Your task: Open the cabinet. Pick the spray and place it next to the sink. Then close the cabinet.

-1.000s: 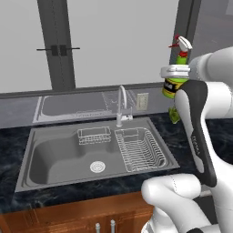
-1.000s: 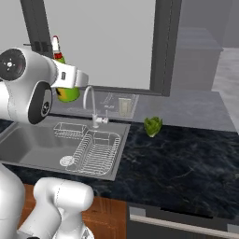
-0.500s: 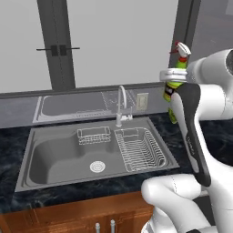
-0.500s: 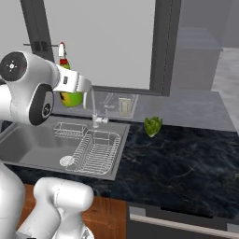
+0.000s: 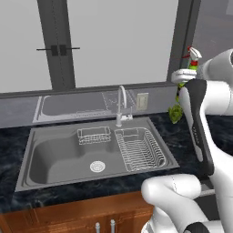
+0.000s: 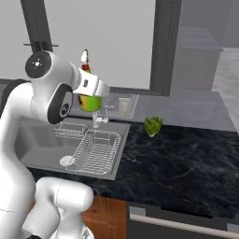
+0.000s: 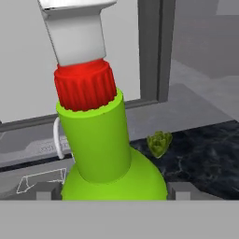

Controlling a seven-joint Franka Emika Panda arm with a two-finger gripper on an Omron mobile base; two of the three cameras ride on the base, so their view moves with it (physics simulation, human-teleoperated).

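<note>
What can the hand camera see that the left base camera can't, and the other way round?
Hand view alone: the spray's ribbed red collar close up, with its white nozzle above. Left base view alone: the whole sink, its wire rack, drain and the robot's white arm. Both: the spray held in the gripper, the faucet, the small green leafy thing on the dark counter, and the window behind.

The spray [image 7: 100, 149] between the jaws looks like smooth, slightly glossy green plastic, with a ribbed red plastic collar and a matt white nozzle. Below the jaws, the sink [image 5: 54, 157] is brushed steel, dull grey, with a chrome faucet [image 5: 121, 98] and a wire rack [image 5: 139, 148]. The surface [image 6: 186, 163] beyond is polished black stone with pale veins. Beneath it, the cabinet doors are reddish wood.
</note>
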